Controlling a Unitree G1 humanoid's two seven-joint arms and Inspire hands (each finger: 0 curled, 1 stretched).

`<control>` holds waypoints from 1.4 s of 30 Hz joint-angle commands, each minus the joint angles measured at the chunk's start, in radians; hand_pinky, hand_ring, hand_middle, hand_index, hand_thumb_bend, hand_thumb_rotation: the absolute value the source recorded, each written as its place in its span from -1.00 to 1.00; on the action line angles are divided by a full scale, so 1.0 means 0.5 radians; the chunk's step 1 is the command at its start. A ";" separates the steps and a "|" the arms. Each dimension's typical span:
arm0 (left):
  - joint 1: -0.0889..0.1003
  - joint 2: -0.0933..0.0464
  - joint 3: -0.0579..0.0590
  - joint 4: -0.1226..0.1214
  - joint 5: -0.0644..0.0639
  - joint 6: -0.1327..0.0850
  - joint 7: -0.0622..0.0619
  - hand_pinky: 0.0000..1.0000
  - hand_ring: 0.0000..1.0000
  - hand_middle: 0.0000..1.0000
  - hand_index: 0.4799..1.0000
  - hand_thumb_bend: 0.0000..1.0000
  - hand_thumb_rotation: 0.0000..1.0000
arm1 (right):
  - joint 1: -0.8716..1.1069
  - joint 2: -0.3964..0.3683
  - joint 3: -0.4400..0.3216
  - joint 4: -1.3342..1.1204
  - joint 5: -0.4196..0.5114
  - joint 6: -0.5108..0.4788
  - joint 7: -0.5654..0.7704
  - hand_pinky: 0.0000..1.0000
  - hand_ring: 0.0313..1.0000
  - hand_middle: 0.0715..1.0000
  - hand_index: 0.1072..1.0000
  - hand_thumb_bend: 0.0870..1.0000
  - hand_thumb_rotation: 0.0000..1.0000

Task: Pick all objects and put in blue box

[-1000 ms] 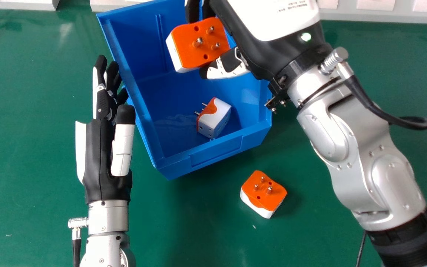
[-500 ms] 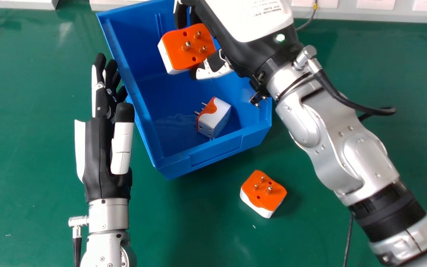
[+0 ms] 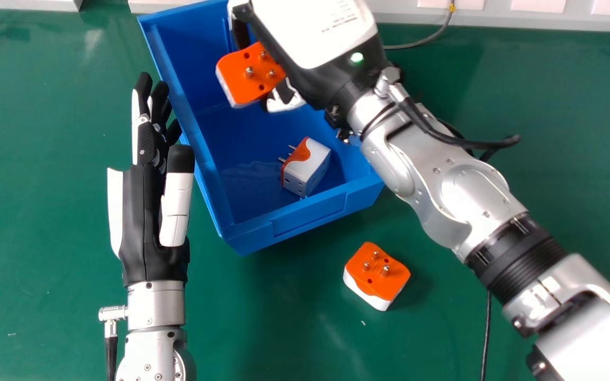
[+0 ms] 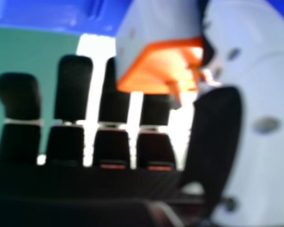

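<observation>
The right hand (image 3: 315,32)'s fingers held a plug adapter (image 3: 235,79) over the blue box (image 3: 310,216), which contained a second adapter (image 3: 306,168). The left hand (image 3: 143,222)'s fingers were extended.

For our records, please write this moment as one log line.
right robot hand: holds plug over box | box: second plug | table: third plug

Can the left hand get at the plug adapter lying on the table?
Probably, after drawing back: the near corner of the blue box juts between the left hand and the plug adapter, but the table in front of the box looks free.
</observation>
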 commanded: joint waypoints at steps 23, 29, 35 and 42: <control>-0.027 -0.014 -0.004 0.018 0.019 -0.068 0.009 0.90 0.95 0.95 0.92 0.84 0.85 | -0.468 0.228 0.293 0.986 0.015 -0.168 -0.340 -0.59 -0.50 -0.21 -0.14 -0.03 -1.00; -0.021 -0.007 -0.004 0.022 0.025 -0.071 0.009 0.89 0.95 0.95 0.92 0.83 0.85 | -0.494 0.266 0.402 1.114 -0.015 -0.136 -0.391 -0.61 -0.51 -0.23 -0.13 -0.03 -1.00; -0.026 -0.002 -0.003 0.033 0.034 -0.078 0.016 0.89 0.95 0.95 0.93 0.83 0.85 | -0.486 0.270 0.445 1.151 0.002 -0.146 -0.449 -0.59 -0.48 -0.25 -0.13 -0.03 -1.00; -0.027 0.001 -0.006 0.038 0.038 -0.077 0.024 0.89 0.95 0.95 0.93 0.83 0.85 | -0.499 0.297 0.492 1.203 0.006 -0.156 -0.445 -0.55 -0.43 -0.25 -0.13 -0.03 -1.00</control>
